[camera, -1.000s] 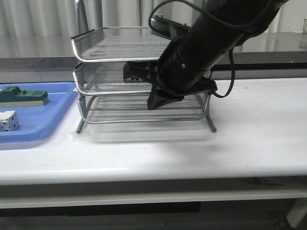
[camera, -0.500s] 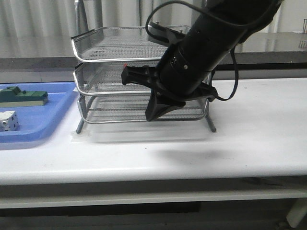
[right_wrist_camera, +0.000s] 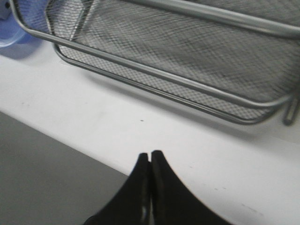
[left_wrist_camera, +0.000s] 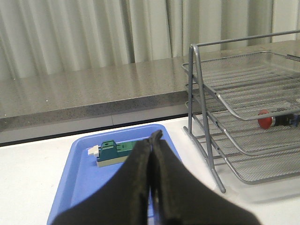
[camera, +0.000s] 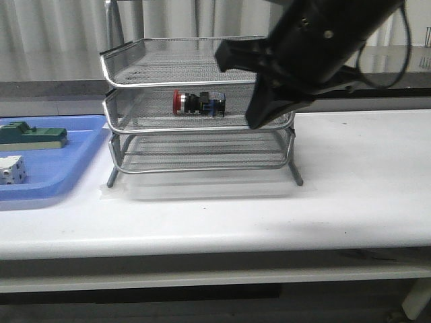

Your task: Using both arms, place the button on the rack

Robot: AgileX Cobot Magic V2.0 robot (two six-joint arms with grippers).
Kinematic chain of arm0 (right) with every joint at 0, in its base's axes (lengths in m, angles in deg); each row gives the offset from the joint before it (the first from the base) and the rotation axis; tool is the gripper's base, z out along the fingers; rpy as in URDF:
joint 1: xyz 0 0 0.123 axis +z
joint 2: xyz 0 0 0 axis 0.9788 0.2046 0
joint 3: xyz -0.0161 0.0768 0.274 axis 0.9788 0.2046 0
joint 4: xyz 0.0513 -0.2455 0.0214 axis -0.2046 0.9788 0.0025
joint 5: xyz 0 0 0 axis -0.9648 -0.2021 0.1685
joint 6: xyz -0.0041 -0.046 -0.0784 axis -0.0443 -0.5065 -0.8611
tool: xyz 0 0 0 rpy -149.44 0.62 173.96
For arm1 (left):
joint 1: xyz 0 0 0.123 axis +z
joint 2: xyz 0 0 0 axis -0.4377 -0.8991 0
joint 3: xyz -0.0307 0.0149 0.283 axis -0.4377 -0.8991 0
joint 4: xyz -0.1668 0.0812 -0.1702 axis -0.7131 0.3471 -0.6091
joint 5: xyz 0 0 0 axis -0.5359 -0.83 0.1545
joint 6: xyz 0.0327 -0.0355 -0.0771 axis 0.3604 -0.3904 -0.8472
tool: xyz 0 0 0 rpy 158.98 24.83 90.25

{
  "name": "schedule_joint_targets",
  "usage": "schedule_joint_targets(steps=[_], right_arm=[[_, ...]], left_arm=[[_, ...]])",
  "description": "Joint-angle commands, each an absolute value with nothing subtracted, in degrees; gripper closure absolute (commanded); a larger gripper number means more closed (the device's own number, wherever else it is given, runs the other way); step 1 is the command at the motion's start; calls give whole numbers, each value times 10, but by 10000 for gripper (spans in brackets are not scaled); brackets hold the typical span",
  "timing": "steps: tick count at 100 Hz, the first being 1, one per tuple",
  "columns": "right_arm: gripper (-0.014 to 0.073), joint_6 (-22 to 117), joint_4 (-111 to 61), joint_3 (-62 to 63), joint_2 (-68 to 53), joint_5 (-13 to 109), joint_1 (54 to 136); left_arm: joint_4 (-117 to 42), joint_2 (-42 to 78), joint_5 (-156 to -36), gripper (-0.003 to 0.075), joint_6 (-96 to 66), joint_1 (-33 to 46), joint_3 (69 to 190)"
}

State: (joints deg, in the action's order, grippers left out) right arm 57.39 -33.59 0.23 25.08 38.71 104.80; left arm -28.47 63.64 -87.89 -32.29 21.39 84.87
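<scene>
— How are the fingers of the right gripper [right_wrist_camera: 150, 161] seen?

— They are pressed together with nothing held between them, as shown in the right wrist view, above the white surface [right_wrist_camera: 140, 126] just in front of the rack [right_wrist_camera: 187, 70]. In the front view the right arm [camera: 316, 54] is seen raised at the rack's right end, with its tips lost in the dark bulk.

— And the left gripper [left_wrist_camera: 152, 140]?

— Its fingers are likewise shut tight and empty. They are seen only in the left wrist view, over the blue tray [left_wrist_camera: 79, 173], where a green block [left_wrist_camera: 115, 151] is lain.

— Where is the button [camera: 199, 103] found?

— It is laid on its side on the middle tier of the rack [camera: 195, 101], the red cap turned left and the blue block right, touched by neither gripper. In the left wrist view only its red cap [left_wrist_camera: 265, 120] and part of the body can be made out. It is not shown in the right wrist view, where only the mesh is seen.

— What else is given by the front view alone?

— A white cube [camera: 12, 169] is shown on the blue tray [camera: 60, 175], near the green block [camera: 34, 136].
</scene>
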Motion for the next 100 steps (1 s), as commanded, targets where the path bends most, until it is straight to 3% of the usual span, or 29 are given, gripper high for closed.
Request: schedule_joint_targets(steps=[1,47,100], right_arm=[[654,570,-323,25,181,411,1022],[654,570,-313,206,-97,452,925],[654,569,-276,315,-386,458,918]], left_arm=[[-291,632,-833,741,-329,214,864],[-291,632,-833,741,-329,214,864],[-291,632,-833,741,-329,214,864]])
